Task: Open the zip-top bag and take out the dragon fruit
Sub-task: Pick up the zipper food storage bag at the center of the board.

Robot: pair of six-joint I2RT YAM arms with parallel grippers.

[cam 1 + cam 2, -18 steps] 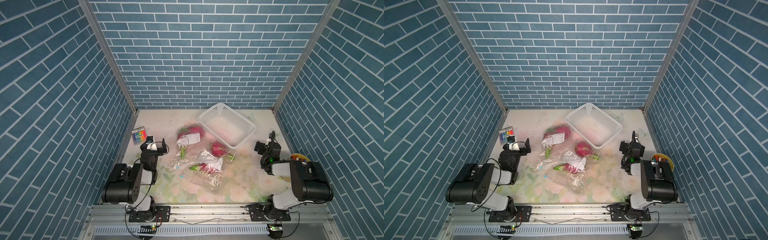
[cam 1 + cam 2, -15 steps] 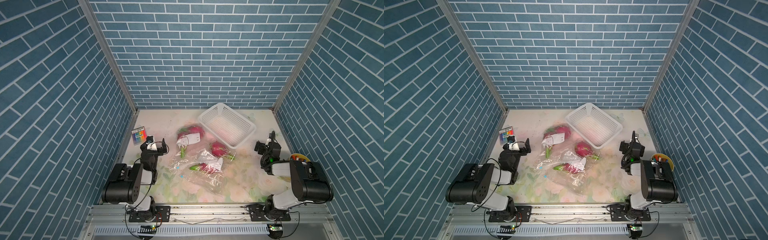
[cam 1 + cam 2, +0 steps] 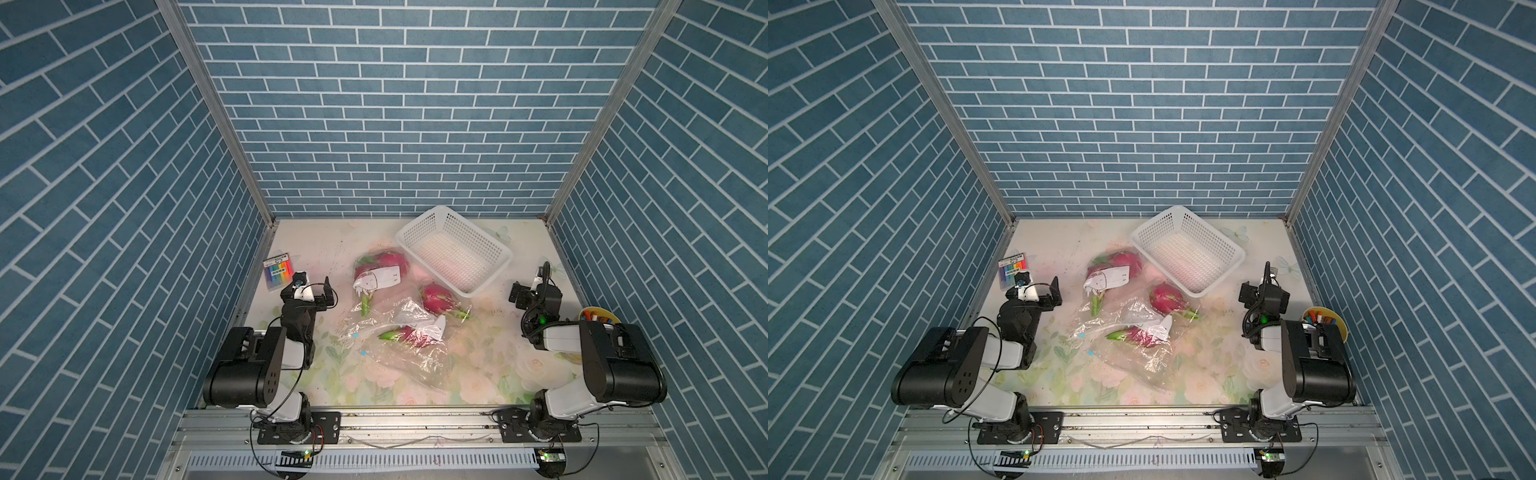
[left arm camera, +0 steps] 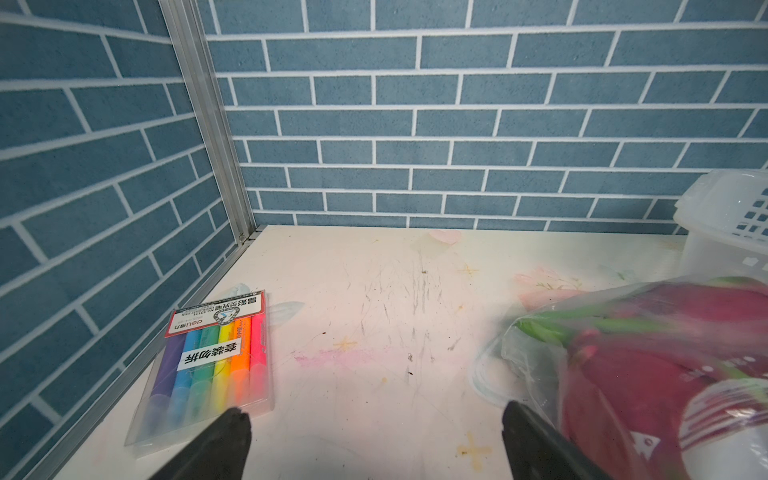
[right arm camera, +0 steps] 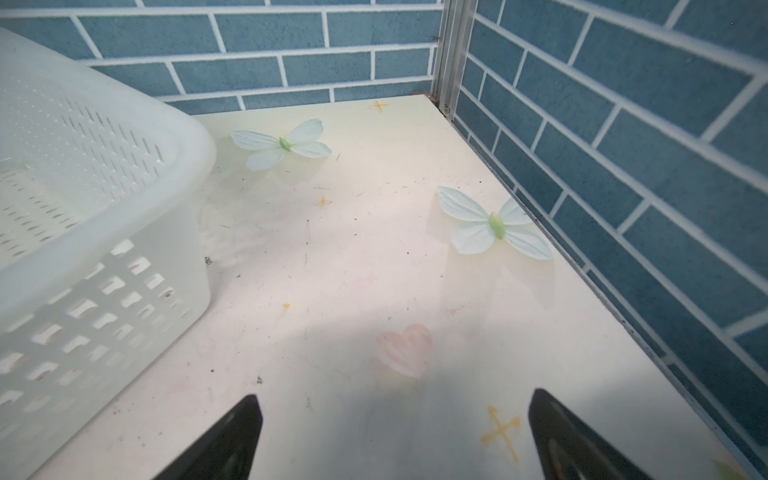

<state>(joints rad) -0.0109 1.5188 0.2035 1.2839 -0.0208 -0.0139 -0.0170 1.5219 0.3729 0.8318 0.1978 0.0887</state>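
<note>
Dragon fruit: where does it sit, and has anything shifted for me?

You have it inside the clear zip-top bag, lying flat mid-table under crumpled plastic, as both top views show. It is nearer your arms' bases than the other fruit. Nothing has shifted over the last half second. Bag, fruit and both arms sit exactly as they did.

So what does that mean for the job?

You haven't begun, I'd judge. The fruit is not out, and neither arm touches the bag. Whether the seal is shut I cannot tell, because the plastic is too wrinkled.

And my grippers?

Your left gripper has its jaws spread wide and empty. It is low over the table, between the highlighter pack and a second bagged fruit. Your right gripper is likewise spread and empty, over bare table beside the white basket and well apart from the bag.

Anything to mind?

A third fruit lies just behind your bag, touching or overlapping its plastic; I can't tell which. You'll likely need one arm to pin the bag and the other to pull the seal. Work on the front bag and take care not to drag its neighbours.
</note>
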